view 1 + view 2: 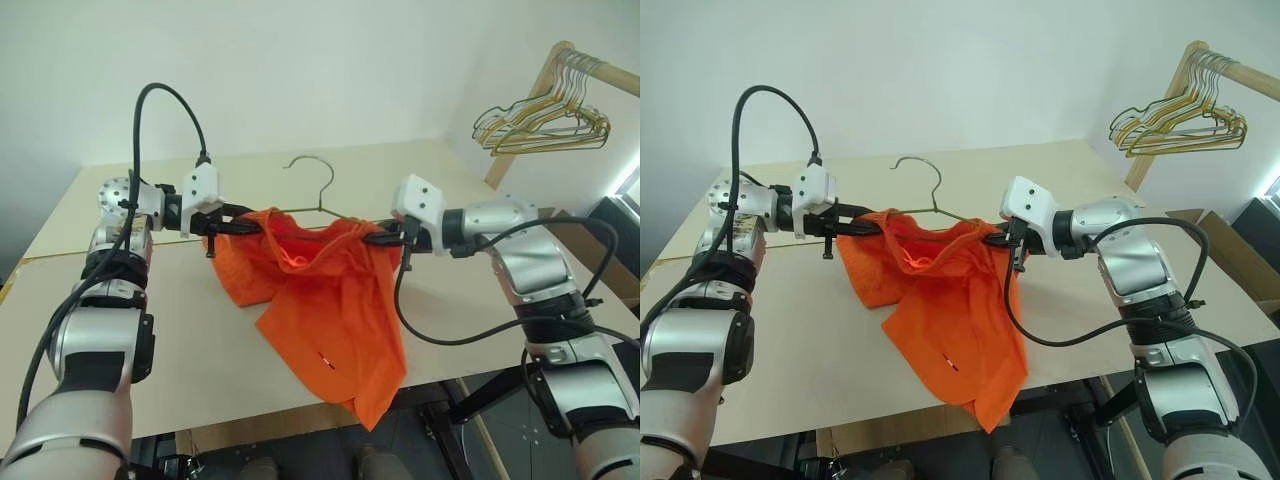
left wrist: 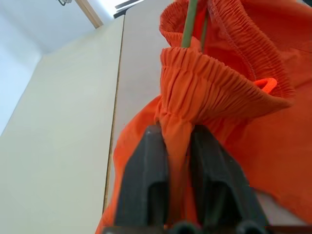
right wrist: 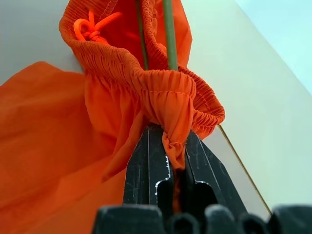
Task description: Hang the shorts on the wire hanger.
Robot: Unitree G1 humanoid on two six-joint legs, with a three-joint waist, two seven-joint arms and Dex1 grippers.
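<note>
Above the pale counter (image 1: 180, 330), left claw (image 2: 178, 146) and right claw (image 3: 178, 151) each pinch the shorts (image 1: 330, 300) waistband; a slackening pinch could drop fabric off the wire hanger (image 1: 318, 185).

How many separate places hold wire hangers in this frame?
2. One thin olive-grey wire hanger sits inside the bright orange fabric shorts, held up between both grippers. A bunched cluster of gold and grey wire hangers hangs on the wooden rail; its exact number is unclear.

Bright orange fabric shorts (image 1: 320, 300) with a small white tag hang over the pale beige tabletop (image 1: 200, 340); the thin wire hanger (image 1: 318, 185) above them is olive-grey.
</note>
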